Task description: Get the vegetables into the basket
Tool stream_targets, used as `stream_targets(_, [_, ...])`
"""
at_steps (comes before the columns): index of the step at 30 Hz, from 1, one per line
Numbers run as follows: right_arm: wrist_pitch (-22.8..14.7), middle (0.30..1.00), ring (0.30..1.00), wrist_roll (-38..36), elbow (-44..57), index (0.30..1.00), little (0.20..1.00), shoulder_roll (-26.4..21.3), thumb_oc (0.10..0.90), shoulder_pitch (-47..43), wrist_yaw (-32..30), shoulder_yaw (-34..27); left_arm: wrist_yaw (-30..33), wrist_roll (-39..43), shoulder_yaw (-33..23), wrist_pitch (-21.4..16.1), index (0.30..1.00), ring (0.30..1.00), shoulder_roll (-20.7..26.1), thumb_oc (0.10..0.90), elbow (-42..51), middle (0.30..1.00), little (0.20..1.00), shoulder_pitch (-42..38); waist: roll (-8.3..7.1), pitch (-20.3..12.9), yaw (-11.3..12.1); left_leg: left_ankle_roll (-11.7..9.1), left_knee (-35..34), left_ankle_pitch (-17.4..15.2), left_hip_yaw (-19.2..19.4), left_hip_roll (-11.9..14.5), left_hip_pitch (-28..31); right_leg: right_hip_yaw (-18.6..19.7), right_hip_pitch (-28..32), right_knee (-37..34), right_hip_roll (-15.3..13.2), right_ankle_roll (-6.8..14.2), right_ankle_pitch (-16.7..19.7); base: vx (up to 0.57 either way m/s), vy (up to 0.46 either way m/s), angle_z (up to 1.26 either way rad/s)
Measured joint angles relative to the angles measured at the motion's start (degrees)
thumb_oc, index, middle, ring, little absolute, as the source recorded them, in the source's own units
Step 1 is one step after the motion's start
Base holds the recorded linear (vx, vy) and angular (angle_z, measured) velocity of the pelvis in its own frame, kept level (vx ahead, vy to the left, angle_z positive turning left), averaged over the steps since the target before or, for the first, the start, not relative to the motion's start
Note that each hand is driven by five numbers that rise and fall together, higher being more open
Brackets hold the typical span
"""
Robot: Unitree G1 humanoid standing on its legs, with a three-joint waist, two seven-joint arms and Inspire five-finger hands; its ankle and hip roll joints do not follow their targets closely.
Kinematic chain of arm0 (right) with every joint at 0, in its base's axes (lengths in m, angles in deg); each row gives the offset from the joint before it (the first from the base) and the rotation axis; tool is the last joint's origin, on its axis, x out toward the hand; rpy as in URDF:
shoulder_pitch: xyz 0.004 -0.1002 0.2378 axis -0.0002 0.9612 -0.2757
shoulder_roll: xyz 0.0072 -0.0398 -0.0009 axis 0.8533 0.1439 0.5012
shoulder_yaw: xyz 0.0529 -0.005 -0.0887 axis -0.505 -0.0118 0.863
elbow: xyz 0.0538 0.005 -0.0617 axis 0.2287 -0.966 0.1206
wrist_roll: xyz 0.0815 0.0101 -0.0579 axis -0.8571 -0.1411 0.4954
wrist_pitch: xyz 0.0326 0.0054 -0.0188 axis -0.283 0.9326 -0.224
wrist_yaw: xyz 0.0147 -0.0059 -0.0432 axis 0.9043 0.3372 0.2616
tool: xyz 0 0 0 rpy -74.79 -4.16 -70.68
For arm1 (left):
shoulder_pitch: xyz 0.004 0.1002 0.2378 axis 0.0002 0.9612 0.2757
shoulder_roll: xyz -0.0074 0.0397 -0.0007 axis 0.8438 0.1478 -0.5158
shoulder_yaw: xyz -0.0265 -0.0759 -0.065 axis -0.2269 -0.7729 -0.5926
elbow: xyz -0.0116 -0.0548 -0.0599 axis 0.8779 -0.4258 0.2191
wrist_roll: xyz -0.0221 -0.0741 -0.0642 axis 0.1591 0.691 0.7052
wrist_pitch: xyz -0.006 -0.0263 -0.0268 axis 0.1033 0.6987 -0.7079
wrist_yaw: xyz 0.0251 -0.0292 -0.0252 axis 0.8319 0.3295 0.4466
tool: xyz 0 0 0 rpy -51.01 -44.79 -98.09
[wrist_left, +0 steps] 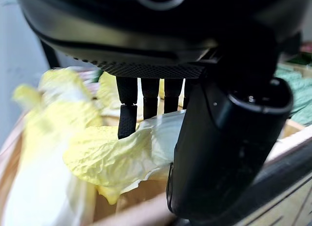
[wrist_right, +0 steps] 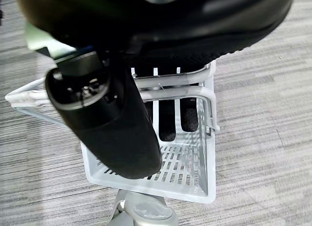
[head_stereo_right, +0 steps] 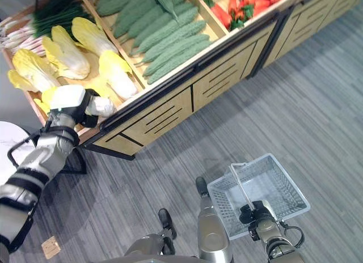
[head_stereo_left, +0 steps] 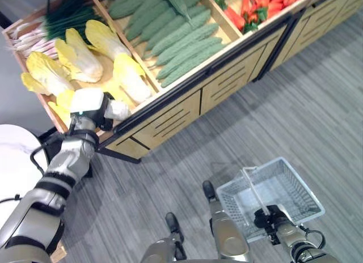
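My left hand (head_stereo_left: 91, 107) reaches into the near corner of the cabbage bin. Its fingers (wrist_left: 127, 123) and thumb (wrist_left: 219, 153) close round a yellow napa cabbage (wrist_left: 112, 155), whose white stalk end (head_stereo_left: 117, 109) sticks out beside the hand. Several more napa cabbages (head_stereo_left: 85, 59) lie in the same bin. Low at the right, my right hand (head_stereo_left: 275, 219) is curled round the handle (head_stereo_left: 254, 189) of a pale grey plastic basket (head_stereo_left: 295, 178). The basket (wrist_right: 195, 182) hangs under that hand above the floor with nothing in it.
The wooden produce stand (head_stereo_left: 170, 118) runs from the left to the upper right. Its bins hold green onions (head_stereo_left: 62, 19), bumpy green gourds (head_stereo_left: 181, 42) and red vegetables (head_stereo_left: 266, 2). A white round table (head_stereo_left: 11, 155) stands at the left. Grey striped floor (head_stereo_left: 295, 104) spreads between stand and basket.
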Motion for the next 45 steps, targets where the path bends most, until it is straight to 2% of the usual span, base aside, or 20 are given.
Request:
stream_targets(1, [0.08, 0.300, 0.300, 0.23, -0.05, 0.300, 0.300, 0.26, 0.400, 0.51, 0.14, -0.09, 0.00, 0.03, -0.62, -0.10, 0.300, 0.300, 0.00, 0.400, 1.45, 0.300, 0.300, 1.29, -0.57, -0.35, 0.73, -0.01, 0.00, -0.01, -0.10, 0.06, 0.38, -0.12, 0.42, 0.00, -0.02, -0.03, -0.04, 0.02, 0.017, 0.11])
stream_targets(2, [0.46, 0.300, 0.300, 0.29, -0.07, 0.300, 0.300, 1.50, 0.400, 1.50, 0.53, -1.22, 0.03, 0.54, -4.18, -0.40, 0.300, 0.300, 0.00, 0.400, 5.11, 0.300, 0.300, 5.96, -2.15, -1.49, 1.23, -0.04, 0.04, -0.06, -0.30, 0.08, 1.06, -0.35, 1.21, -0.01, -0.05, -0.03, -0.12, 0.02, 0.022, 0.08])
stream_targets(5, [0.74, 0.300, 0.300, 0.43, 0.06, 0.300, 0.300, 2.52, 0.400, 3.30, 0.96, -1.71, 0.02, 1.15, -6.40, -0.43, 0.300, 0.300, -0.16, 0.400, 7.36, 0.300, 0.300, 9.36, -3.56, -3.21, 2.05, 0.11, 0.14, -0.16, -0.46, -0.09, 1.57, -0.64, 1.85, -0.02, -0.36, -0.04, -0.13, 0.02, 0.008, 0.05])
stream_targets(6, [1.03, 0.300, 0.300, 0.85, 0.14, 0.300, 0.300, 3.02, 0.400, 3.47, 1.09, -2.26, 0.01, 1.17, -9.52, -0.37, 0.300, 0.300, -1.08, 0.400, 10.12, 0.300, 0.300, 12.52, -3.90, -3.63, 1.79, 0.18, 0.25, -0.24, -0.46, -0.16, 1.96, -0.59, 2.18, -0.01, -0.38, -0.19, 0.00, 0.00, 0.000, 0.00])
stream_targets(7, [1.02, 0.300, 0.300, 1.25, 0.09, 0.300, 0.300, 3.19, 0.400, 4.03, 1.28, -2.24, 0.04, 1.17, -12.32, -0.50, 0.300, 0.300, -2.31, 0.400, 12.94, 0.300, 0.300, 15.34, -4.08, -3.83, 1.71, 0.21, 0.27, -0.30, -0.46, -0.12, 2.54, -0.65, 2.82, -0.02, -0.37, -0.22, 0.02, 0.00, 0.000, 0.00])
stream_targets(11, [1.46, 0.300, 0.300, 1.94, -0.02, 0.300, 0.300, 3.47, 0.400, 6.29, 1.67, -2.26, 0.32, 2.26, -14.88, -1.05, 0.300, 0.300, -3.20, 0.400, 19.48, 0.300, 0.300, 19.84, -4.56, -5.30, 2.54, 0.32, 0.10, -0.52, -0.98, -0.01, 3.73, -1.26, 4.30, -0.04, -0.44, -0.17, -0.56, 0.02, 0.009, 0.09])
stream_targets(13, [1.68, 0.300, 0.300, 2.43, -0.32, 0.300, 0.300, 3.48, 0.400, 8.12, 1.75, -2.37, 0.33, 2.28, -16.40, -1.77, 0.300, 0.300, -4.54, 0.400, 23.19, 0.300, 0.300, 21.85, -4.37, -8.21, 3.54, 0.41, -0.02, -0.65, -1.61, -0.02, 4.18, -1.81, 5.14, -0.05, -0.64, 0.41, -1.26, 0.02, 0.005, 0.13])
stream_targets(17, [1.92, 0.300, 0.300, 2.45, -0.21, 0.300, 0.300, 3.58, 0.400, 9.16, 1.86, -3.16, 0.32, 4.99, -20.02, -2.98, 0.300, 0.300, -6.55, 0.400, 30.02, 0.300, 0.300, 26.52, -4.32, -9.27, 3.63, 0.51, -0.03, -0.88, -1.90, 0.00, 5.61, -2.08, 6.68, -0.12, -0.72, 0.39, -1.54, 0.00, 0.003, 0.03])
stream_targets(21, [2.16, 0.300, 0.300, 2.44, -0.27, 0.300, 0.300, 3.62, 0.400, 10.30, 1.95, -4.29, -0.25, 8.02, -20.02, -4.63, 0.300, 0.300, -8.06, 0.400, 32.56, 0.300, 0.300, 29.28, -3.88, -10.60, 3.81, 0.54, -0.02, -0.89, -2.65, -0.04, 5.71, -2.48, 7.07, -0.26, -0.83, 0.32, -1.69, 0.00, 0.007, 0.07])
stream_targets(27, [2.37, 0.300, 0.300, 2.35, -0.19, 0.300, 0.300, 3.56, 0.400, 10.71, 1.68, -4.61, -2.03, 17.67, -20.08, -5.06, 0.300, 0.300, -16.82, 0.400, 33.48, 0.300, 0.300, 34.77, -3.22, -11.52, 3.83, 0.58, -0.03, -0.85, -3.02, -0.05, 6.30, -2.71, 7.81, -0.29, -0.90, 0.33, -1.70, -0.01, 0.002, 0.01])
stream_targets(30, [2.62, 0.300, 0.300, 2.13, -0.03, 0.300, 0.300, 3.52, 0.400, 10.24, 1.55, -4.62, -5.90, 25.46, -18.49, -5.06, 0.300, 0.300, -19.44, 0.400, 33.46, 0.300, 0.300, 37.09, -3.26, -11.54, 3.94, 1.11, -0.03, -1.03, -3.32, -0.02, 6.51, -3.04, 8.28, -0.31, -1.04, 0.26, -1.77, -0.01, 0.008, 0.05])
stream_targets(37, [2.86, 0.300, 0.300, 1.92, -0.02, 0.300, 0.300, 3.48, 0.400, 9.63, 1.38, -4.84, -10.49, 42.02, -11.86, -5.04, 0.300, 0.300, -20.81, 0.400, 34.12, 0.300, 0.300, 36.79, -3.19, -11.60, 4.09, 1.41, -0.03, -0.67, -4.51, -0.35, 6.52, -4.12, 8.91, -0.29, -1.57, 0.28, -1.81, -0.02, 0.028, 0.09])
stream_targets(45, [2.86, 0.300, 0.300, 1.57, -0.24, 0.300, 0.300, 3.54, 0.400, 9.91, 1.06, -6.09, -11.44, 43.51, -11.27, -5.01, 0.300, 0.300, -20.21, 0.400, 34.82, 0.300, 0.300, 35.59, -3.23, -11.58, 3.92, 1.71, -0.04, -0.47, -4.63, -0.94, 6.62, -4.12, 9.03, -0.22, -2.11, 0.34, -1.79, -0.03, 0.044, 0.01])
